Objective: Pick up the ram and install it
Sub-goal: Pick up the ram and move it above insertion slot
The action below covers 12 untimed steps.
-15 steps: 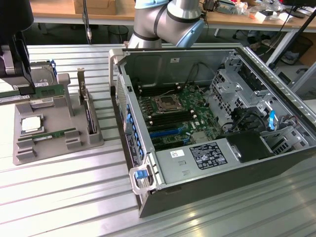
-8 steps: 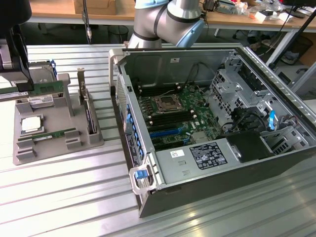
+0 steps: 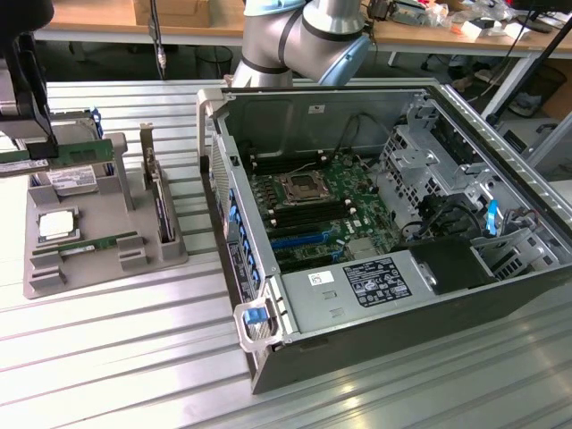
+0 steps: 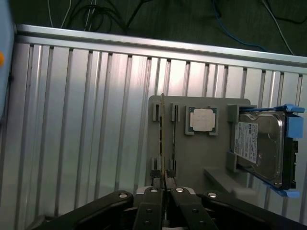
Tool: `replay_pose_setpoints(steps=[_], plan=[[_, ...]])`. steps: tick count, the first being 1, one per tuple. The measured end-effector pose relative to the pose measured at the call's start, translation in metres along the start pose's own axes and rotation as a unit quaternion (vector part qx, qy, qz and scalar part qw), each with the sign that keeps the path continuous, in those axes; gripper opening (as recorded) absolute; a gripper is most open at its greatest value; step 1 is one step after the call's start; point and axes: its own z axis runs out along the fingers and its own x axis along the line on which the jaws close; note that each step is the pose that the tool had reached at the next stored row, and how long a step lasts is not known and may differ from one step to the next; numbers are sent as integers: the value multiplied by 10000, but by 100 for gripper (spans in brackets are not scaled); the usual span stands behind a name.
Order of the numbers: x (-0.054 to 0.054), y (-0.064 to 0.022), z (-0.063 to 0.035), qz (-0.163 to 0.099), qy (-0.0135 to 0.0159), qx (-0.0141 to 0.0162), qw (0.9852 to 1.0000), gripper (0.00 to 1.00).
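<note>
Presently: pincer [image 4: 164, 189] clamped shut on the ram [image 4: 162, 139].
Arm [image 3: 304, 36] reaches across to the exterior view's left, pincer pointing down; ram held edge-on over the grey holder [image 4: 201, 160] on the desk [image 3: 134, 357], near the hard drive [image 4: 256, 143].

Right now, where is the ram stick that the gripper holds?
At the exterior view's far left: the ram is clamped in the gripper above the grey tray, near the hard drive.
</note>
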Motion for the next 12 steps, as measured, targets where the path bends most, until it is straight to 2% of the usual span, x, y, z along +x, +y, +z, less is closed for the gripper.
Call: replay_pose_setpoints(steps=[12], plan=[[-2, 7, -129, 0, 0, 0, 10000, 12]])
